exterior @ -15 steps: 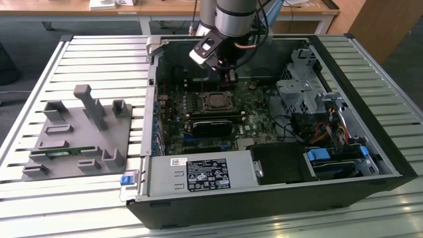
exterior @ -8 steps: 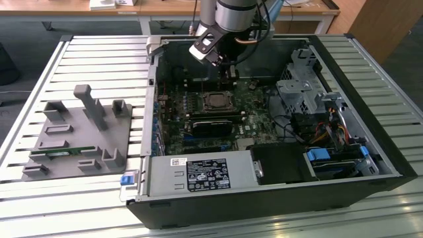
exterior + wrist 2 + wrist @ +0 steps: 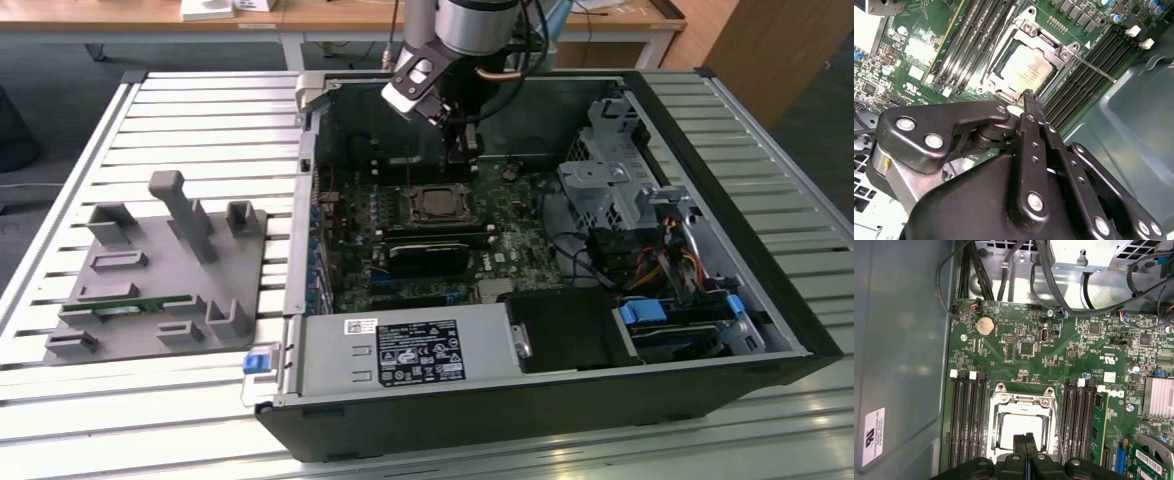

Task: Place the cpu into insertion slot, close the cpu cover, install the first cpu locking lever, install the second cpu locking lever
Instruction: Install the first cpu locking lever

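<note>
1. Open computer case (image 3: 534, 410), centre of the exterior view, on a slatted table (image 3: 80, 130).
2. Grey fixture tray (image 3: 160, 270), at 9 o'clock from the case, bearing a green memory module (image 3: 127, 306).
3. Power supply (image 3: 400, 352), at 6 o'clock inside the case.
4. Drive cage (image 3: 607, 190), at 3 o'clock.
5. Coin cell battery (image 3: 985, 326) on the motherboard (image 3: 1019, 365).

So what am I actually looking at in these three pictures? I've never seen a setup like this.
One robot arm reaches into an open computer case on a slatted table; a grey fixture tray lies beside the case. The exterior view comes from a camera off the arm. Both wrist views come from cameras riding on the arm, looking past the end effector at the green motherboard. The cpu sits in the insertion slot, framed by the silver cpu cover. The end effector's fingers are shut, holding nothing, close by it.
</note>
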Robot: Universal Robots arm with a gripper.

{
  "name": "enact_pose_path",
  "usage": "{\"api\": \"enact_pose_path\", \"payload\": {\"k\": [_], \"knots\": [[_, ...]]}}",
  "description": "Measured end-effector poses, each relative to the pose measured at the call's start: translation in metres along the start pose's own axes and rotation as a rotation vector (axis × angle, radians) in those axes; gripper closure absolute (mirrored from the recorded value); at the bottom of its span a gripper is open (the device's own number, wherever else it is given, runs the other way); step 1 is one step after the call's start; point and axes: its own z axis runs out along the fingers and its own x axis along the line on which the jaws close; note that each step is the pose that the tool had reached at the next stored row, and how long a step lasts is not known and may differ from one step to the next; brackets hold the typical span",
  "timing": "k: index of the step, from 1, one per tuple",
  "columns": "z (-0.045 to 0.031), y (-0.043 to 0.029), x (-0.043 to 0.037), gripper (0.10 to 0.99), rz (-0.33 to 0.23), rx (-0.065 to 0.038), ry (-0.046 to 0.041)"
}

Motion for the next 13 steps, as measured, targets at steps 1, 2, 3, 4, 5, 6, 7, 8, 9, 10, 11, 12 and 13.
{"api": "enact_pose_path", "payload": {"k": [1,2,3,4,5,6,7,8,9,10,11,12,13], "knots": [[-0.0009,0.0000,0.0000,0.980,0.000,0.000,0.0001],[-0.0018,0.0000,0.0000,0.980,0.000,0.000,0.0001],[-0.0032,0.0000,0.0001,0.980,0.000,0.000,0.0002],[-0.0046,-0.0001,0.0001,0.980,0.000,0.000,0.0001],[-0.0059,-0.0001,0.0001,0.980,0.000,0.000,0.0000],[-0.0077,-0.0001,0.0002,0.980,0.000,0.000,0.0001],[-0.0100,-0.0002,0.0002,0.980,0.000,0.000,0.0002],[-0.0129,-0.0002,0.0003,0.980,0.000,0.000,0.0003],[-0.0158,-0.0003,0.0003,0.980,0.000,0.000,0.0001],[-0.0187,-0.0003,0.0004,0.980,0.000,0.000,0.0000],[-0.0214,-0.0004,0.0005,0.980,0.000,0.000,0.0001],[-0.0244,-0.0004,0.0005,0.980,0.000,0.000,0.0001],[-0.0274,-0.0004,0.0006,0.980,0.000,-0.001,0.0001]]}}
